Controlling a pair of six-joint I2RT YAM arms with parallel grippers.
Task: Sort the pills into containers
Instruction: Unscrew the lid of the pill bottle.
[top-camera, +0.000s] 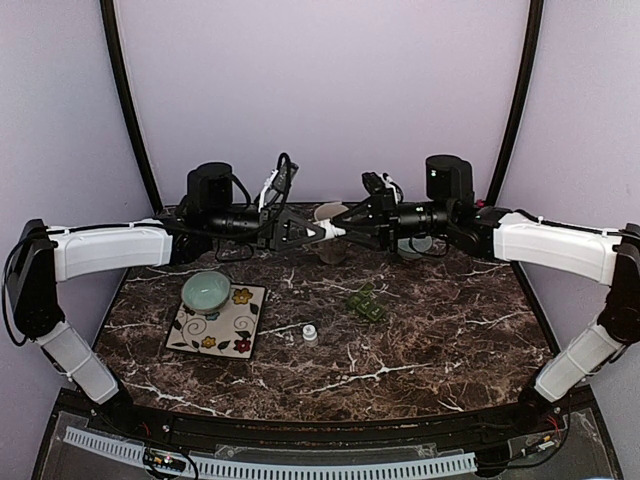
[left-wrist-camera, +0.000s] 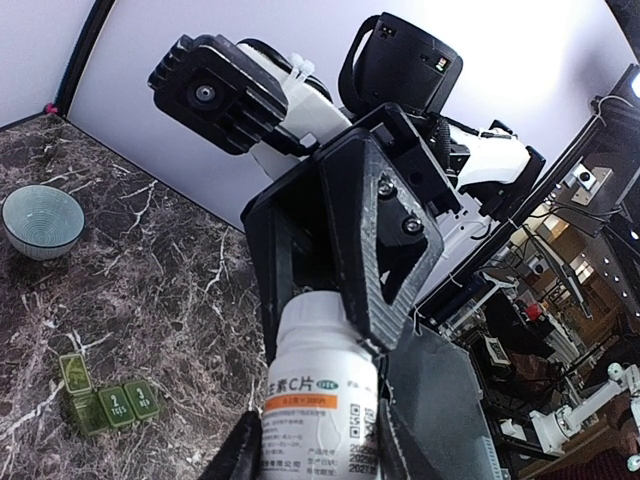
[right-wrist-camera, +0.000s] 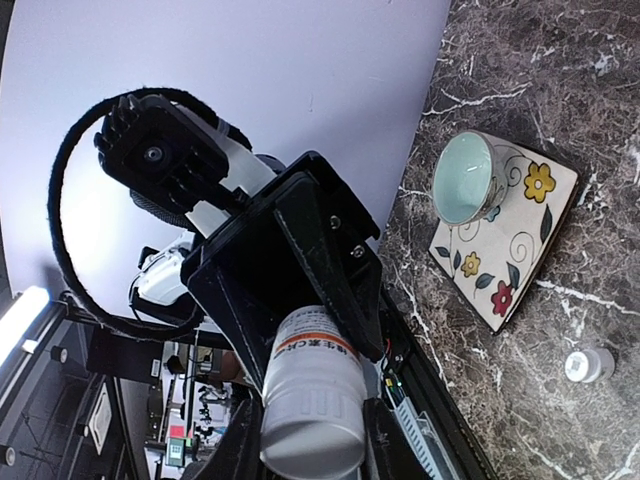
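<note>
Bottle (left-wrist-camera: 320, 395) gripped by left tool (top-camera: 312, 231), right tool (top-camera: 348, 229); pill box (left-wrist-camera: 106, 400) beyond right wrist's view.

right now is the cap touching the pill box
Apart. The top view shows marble table between the cap and the pill box.

I see a white plastic pill bottle (left-wrist-camera: 318, 395) clamped in the left gripper (left-wrist-camera: 322, 452). The right gripper (left-wrist-camera: 335, 300) grips its far end. Lower left, a dark green three-compartment pill box (left-wrist-camera: 110, 403) rests on the dark marble tabletop (left-wrist-camera: 170, 280), one lid raised.
</note>
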